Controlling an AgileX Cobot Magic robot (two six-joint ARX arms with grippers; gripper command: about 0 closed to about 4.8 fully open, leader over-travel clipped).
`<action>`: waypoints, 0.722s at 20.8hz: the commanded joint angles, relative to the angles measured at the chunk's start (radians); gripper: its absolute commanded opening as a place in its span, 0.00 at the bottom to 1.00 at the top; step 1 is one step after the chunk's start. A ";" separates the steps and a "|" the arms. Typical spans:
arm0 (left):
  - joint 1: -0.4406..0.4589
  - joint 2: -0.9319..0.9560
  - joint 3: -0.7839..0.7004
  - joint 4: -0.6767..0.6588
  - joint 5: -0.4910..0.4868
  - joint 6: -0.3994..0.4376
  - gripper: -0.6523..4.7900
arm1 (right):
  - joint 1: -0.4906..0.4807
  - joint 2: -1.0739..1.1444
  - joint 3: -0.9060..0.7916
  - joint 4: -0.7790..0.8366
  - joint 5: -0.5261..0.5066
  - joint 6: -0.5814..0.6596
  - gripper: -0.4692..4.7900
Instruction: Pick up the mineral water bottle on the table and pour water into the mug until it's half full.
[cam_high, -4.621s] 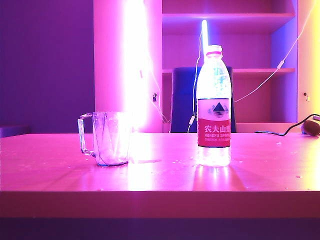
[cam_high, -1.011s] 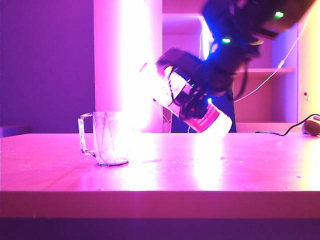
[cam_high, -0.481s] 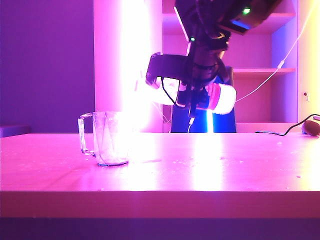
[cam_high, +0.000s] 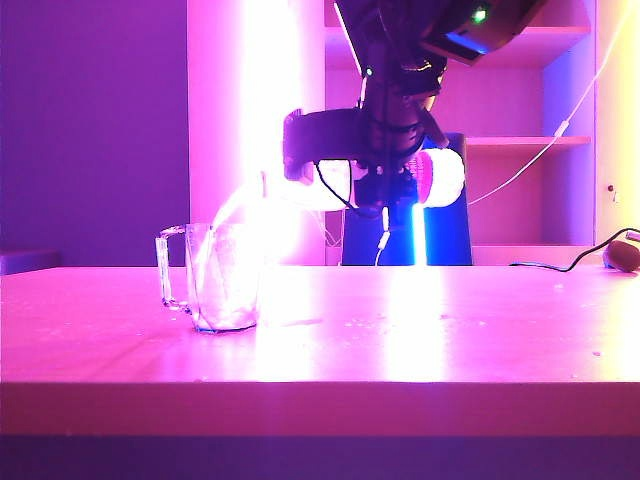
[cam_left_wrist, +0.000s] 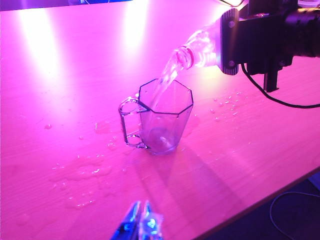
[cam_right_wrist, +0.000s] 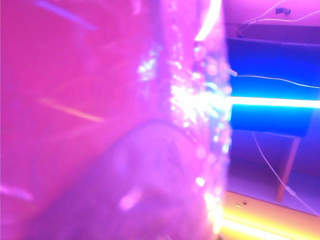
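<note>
Pouring: my right tool clamps the mineral water bottle, long axis near level, mouth above the mug rim, water falling inside. My left tool, pinched empty, waits nearer the table edge.

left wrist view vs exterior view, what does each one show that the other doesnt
Only the left wrist view shows the mug's eight-sided rim and the left claw, shut, hanging back from the mug. Only the exterior view shows the bottle's base end, the shelves and the chair behind. Both show the right claw holding the bottle level, water streaming into the mug.
</note>
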 joint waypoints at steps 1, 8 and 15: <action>0.000 -0.001 0.005 0.012 0.005 -0.003 0.11 | 0.003 -0.011 0.011 0.051 0.037 -0.046 0.54; 0.000 -0.001 0.005 0.007 0.005 -0.003 0.11 | 0.010 -0.011 0.011 0.047 0.064 -0.097 0.54; 0.000 -0.001 0.005 0.005 0.005 -0.003 0.11 | 0.026 -0.011 0.011 0.046 0.064 -0.099 0.54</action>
